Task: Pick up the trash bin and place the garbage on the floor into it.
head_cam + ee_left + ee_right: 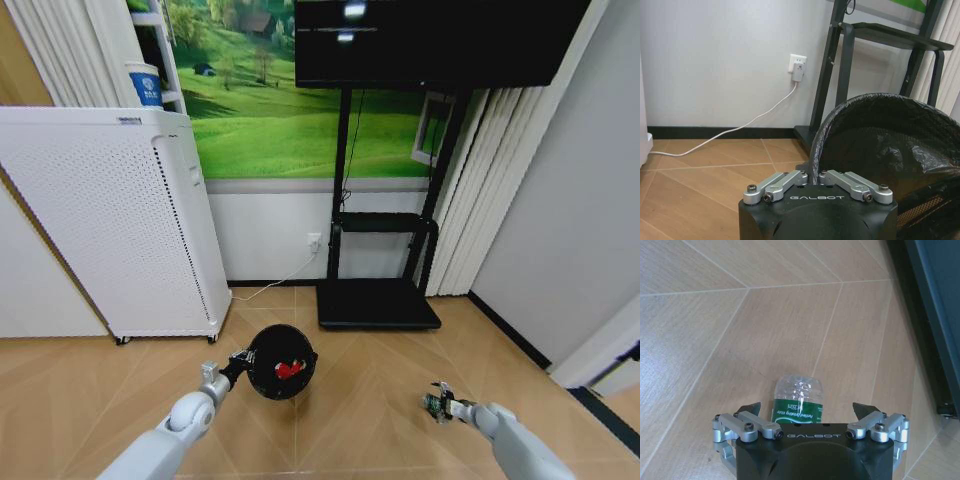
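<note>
- Black mesh: we count one trash bin (281,362), lined with a black bag, held up off the floor (360,400) left of centre, with red litter (289,369) inside whose pieces we cannot count.
- Our left gripper (240,358) has its jaws closed on the bin's near-left rim.
- One green-labelled clear bottle (798,400) lies on the floor between the open jaws of our right gripper (436,400), untouched by them, to the near right.
- Tan herringbone wood runs to a white wall with one socket (797,66) and a white cable (735,131).
- One white perforated appliance (115,220) stands far left; one black screen stand (378,300) stands at centre.
- Open floor lies between bin and bottle; a dark strip (510,335) edges the right.
</note>
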{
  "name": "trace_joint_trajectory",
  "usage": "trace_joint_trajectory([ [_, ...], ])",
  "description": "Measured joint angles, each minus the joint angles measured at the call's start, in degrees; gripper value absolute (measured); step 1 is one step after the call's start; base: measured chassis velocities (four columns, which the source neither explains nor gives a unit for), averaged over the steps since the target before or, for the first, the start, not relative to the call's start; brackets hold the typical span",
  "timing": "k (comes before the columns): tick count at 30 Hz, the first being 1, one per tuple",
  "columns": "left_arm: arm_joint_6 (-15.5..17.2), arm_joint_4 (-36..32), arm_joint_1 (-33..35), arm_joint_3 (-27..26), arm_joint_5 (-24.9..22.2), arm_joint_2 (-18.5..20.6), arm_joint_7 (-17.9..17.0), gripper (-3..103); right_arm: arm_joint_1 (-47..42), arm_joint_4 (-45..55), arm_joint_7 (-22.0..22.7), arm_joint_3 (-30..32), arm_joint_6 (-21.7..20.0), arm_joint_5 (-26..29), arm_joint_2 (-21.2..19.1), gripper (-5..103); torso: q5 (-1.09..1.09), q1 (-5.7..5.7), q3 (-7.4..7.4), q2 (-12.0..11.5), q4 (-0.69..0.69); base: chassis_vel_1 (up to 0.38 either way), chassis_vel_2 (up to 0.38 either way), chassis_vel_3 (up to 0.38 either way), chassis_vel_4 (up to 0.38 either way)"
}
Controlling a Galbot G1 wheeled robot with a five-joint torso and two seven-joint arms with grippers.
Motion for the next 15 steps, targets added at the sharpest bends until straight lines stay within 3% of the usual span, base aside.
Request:
trace_joint_trajectory([
  [12,-0.04,-3.99,1.61,-0.07,-0.14,0.3,-0.26,3,-0.18,-0.1,-4.25,-0.88,-3.34,-0.82,0.2,103,0.0,0.0,0.0,0.0,-0.01,0.0,0.0,0.0,0.0],
  [14,-0.04,-4.47,1.58,-0.12,-0.3,0.66,-0.28,3,-0.19,-0.01,-4.53,-0.92,-4.04,-0.83,0.26,89,0.0,0.0,-0.01,0.0,0.0,0.0,0.0,0.0,0.0],
  [15,-0.05,-4.66,1.61,-0.2,-0.38,0.74,-0.29,3,-0.25,0.06,-4.65,-0.92,-4.2,-0.83,0.28,89,0.0,0.0,0.0,0.0,0.0,0.0,0.0,0.0,0.0],
])
